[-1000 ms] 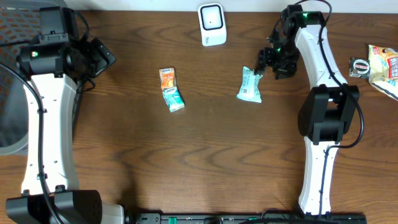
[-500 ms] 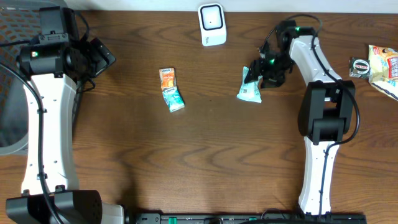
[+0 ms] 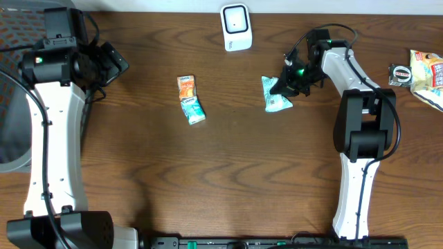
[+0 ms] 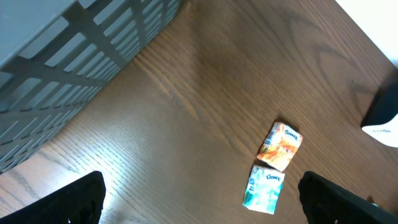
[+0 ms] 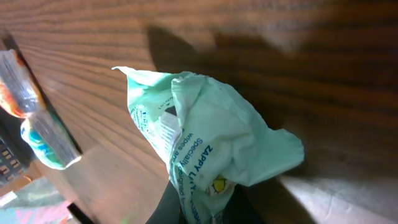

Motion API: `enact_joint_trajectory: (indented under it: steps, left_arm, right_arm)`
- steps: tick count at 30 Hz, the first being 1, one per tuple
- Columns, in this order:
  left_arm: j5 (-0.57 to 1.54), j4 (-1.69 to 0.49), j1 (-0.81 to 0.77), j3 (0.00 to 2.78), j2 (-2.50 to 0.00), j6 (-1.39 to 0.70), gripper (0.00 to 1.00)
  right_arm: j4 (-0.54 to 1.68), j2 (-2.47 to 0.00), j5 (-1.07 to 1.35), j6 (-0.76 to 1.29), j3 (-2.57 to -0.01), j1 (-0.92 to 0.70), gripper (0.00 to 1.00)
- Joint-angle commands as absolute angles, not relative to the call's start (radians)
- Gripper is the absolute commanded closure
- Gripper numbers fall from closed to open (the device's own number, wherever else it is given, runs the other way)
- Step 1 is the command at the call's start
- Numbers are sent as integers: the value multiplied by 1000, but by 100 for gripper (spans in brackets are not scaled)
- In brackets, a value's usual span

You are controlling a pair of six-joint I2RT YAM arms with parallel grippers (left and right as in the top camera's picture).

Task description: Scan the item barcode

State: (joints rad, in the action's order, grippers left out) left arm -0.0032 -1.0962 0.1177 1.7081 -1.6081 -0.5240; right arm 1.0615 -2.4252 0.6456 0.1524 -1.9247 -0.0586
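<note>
1. Right pincer (image 3: 285,84): pressed together, pinching the middle of the mint-green crinkled plastic packet (image 3: 275,95). In the right wrist view the packet (image 5: 211,143) bunches up where the dark fingers (image 5: 171,208) grip it at the bottom edge of the frame. Small printed text runs along its folds.

2. Packet position: upper middle of the dark brown wooden surface (image 3: 242,173), right of centre. It lies below and to the right of the white rounded scanner unit (image 3: 236,27), which stands at the far edge, apart from the packet. Whether the packet's free end touches the surface cannot be told.

3. Left pincer (image 3: 114,62): spread wide and holding nothing, at the far left of the surface. In the left wrist view its two black fingertips (image 4: 68,199) sit at opposite lower corners of the frame.

4. Other items:
- An orange tissue pack (image 3: 186,86) and a teal tissue pack (image 3: 194,109) lie end to end, left of the packet.
- A grey slatted basket (image 4: 62,74) stands beside the left arm.
- A small tape measure (image 3: 399,73) and a yellow snack bag (image 3: 428,72) lie at the right edge.
</note>
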Motion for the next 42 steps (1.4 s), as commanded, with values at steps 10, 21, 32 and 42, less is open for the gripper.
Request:
enact_joint_trajectory:
  steps: [10,21,32,42]
  left_arm:
    - [-9,-1098,121,1710,-1602,-529,2]
    - [-9,-1098,121,1710,-1602,-529,2]
    - [-9,-1098,121,1710,-1602,-529,2]
    - [-9,-1098,121,1710,-1602,-529,2]
  right_arm:
    - [1116,-2156,800,-14,-2043,-102,99]
    - [956,-2009,823,-57,-2043,-214,99]
    - [934,-2009,822,68,-2042,-237,99]
    - [842,-2029,59,277,-1995,-314,99]
